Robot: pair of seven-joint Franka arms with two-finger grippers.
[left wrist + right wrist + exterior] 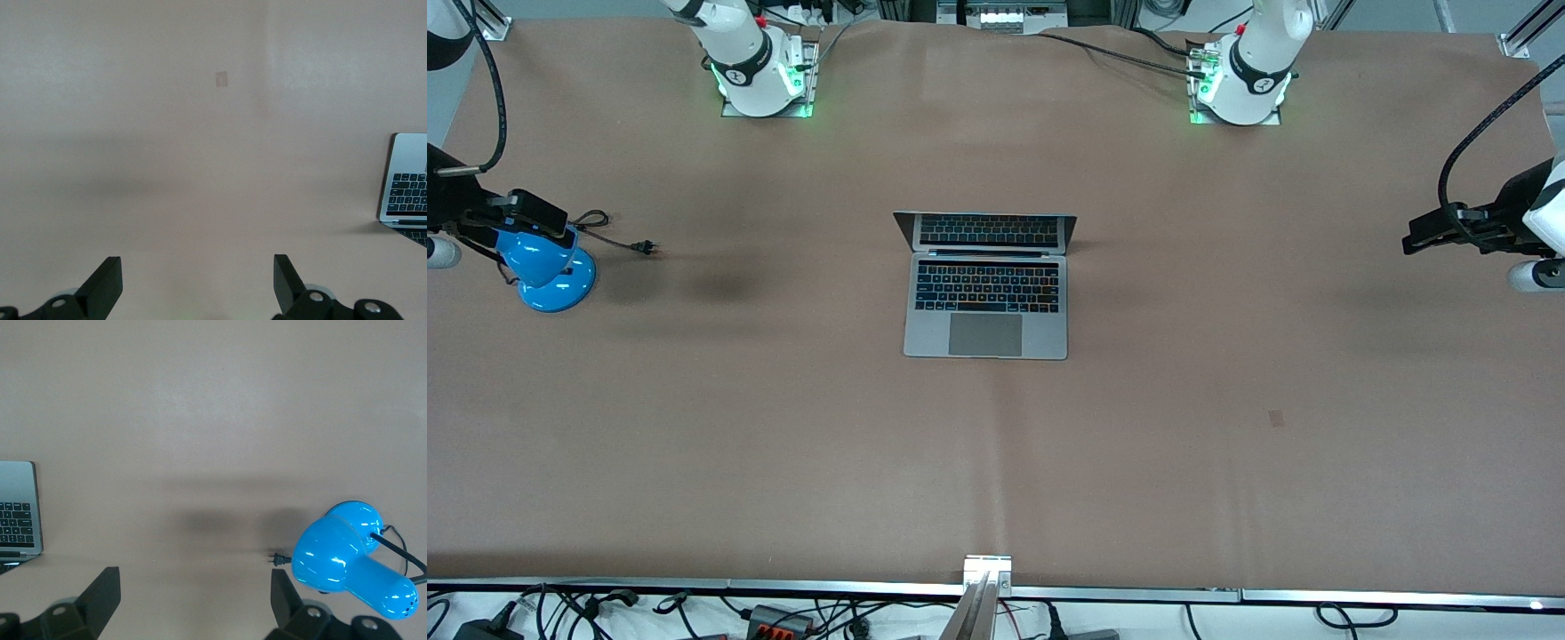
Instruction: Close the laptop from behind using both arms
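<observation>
The silver-grey laptop (985, 293) stands open in the middle of the table, its screen facing the front camera and its lid leaning toward the arms' bases. My left gripper (1427, 236) hangs over the left arm's end of the table, well apart from the laptop. In the left wrist view it (197, 283) is open and empty, with a corner of the laptop (407, 177) at the frame's edge. My right gripper (538, 213) hangs over the right arm's end of the table, above a blue lamp. In the right wrist view it (193, 597) is open and empty, with a laptop corner (17, 510) showing.
A blue lamp (550, 267) with a black cord and plug (640, 247) lies at the right arm's end of the table; it also shows in the right wrist view (347, 563). The arms' bases (760, 76) (1240, 84) stand along the table's edge farthest from the front camera.
</observation>
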